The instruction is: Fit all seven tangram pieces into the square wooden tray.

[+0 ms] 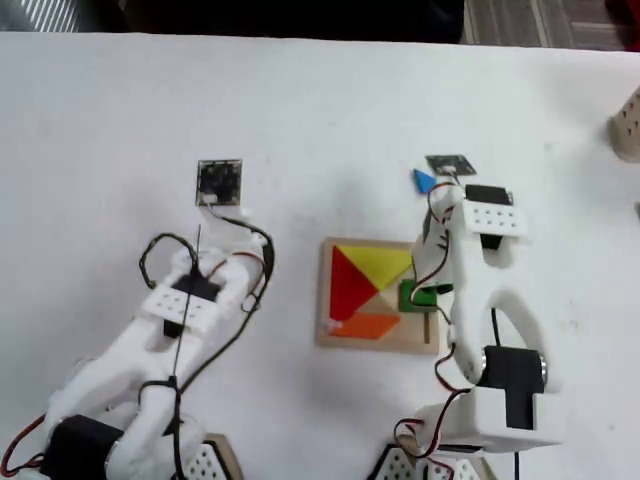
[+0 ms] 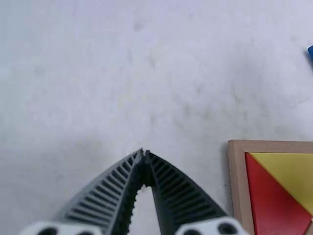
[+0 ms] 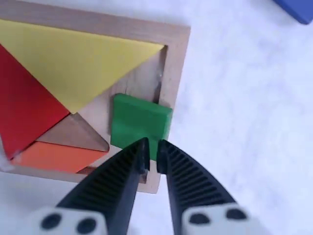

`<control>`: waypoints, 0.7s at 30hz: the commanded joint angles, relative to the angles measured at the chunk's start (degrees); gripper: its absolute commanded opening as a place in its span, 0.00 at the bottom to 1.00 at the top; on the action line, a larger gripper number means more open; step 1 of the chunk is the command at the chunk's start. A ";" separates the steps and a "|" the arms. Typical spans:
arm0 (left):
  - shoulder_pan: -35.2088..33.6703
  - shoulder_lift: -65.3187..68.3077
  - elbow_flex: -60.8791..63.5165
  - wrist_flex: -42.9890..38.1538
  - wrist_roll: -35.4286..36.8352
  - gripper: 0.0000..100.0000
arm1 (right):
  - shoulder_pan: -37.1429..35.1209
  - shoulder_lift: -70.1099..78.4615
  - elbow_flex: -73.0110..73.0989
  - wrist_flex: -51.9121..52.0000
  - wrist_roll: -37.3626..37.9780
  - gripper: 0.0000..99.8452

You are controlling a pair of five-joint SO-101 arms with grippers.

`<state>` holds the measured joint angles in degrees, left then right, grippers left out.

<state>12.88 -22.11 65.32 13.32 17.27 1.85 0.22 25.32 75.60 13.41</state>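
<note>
White table, tangram tray, green piece

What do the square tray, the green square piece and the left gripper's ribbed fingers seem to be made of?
Square wooden tray: unpainted pale wood, matt; faint grain shows on its rim. Green square piece: probably painted wood, from its flat even colour and thick edge, though plastic is possible. Dark grey ribbed fingers of the left gripper: likely matt moulded or printed plastic.
</note>
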 commanded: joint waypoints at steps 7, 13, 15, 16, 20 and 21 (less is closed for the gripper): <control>0.48 -1.71 -0.88 -0.62 -0.70 0.02 | 0.66 -12.26 8.53 -1.63 0.18 0.02; 0.48 -1.71 -0.79 -0.62 -0.70 0.02 | 0.40 -11.74 16.35 -9.71 3.16 0.02; 0.48 -1.71 -0.79 -0.62 -0.70 0.02 | -0.48 -10.77 17.05 -10.24 3.16 0.02; 0.48 -1.71 -0.79 -0.62 -0.70 0.02 | -1.01 -10.33 17.14 -10.24 2.90 0.02; 0.48 -1.71 -0.79 -0.62 -0.70 0.02 | -2.95 -10.15 17.14 -10.68 2.64 0.02; 0.48 -1.71 -0.79 -0.62 -0.70 0.02 | -3.47 -10.15 17.14 -11.12 2.64 0.02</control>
<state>12.88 -22.11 65.32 13.32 17.27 -0.35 -9.98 42.46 65.67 15.87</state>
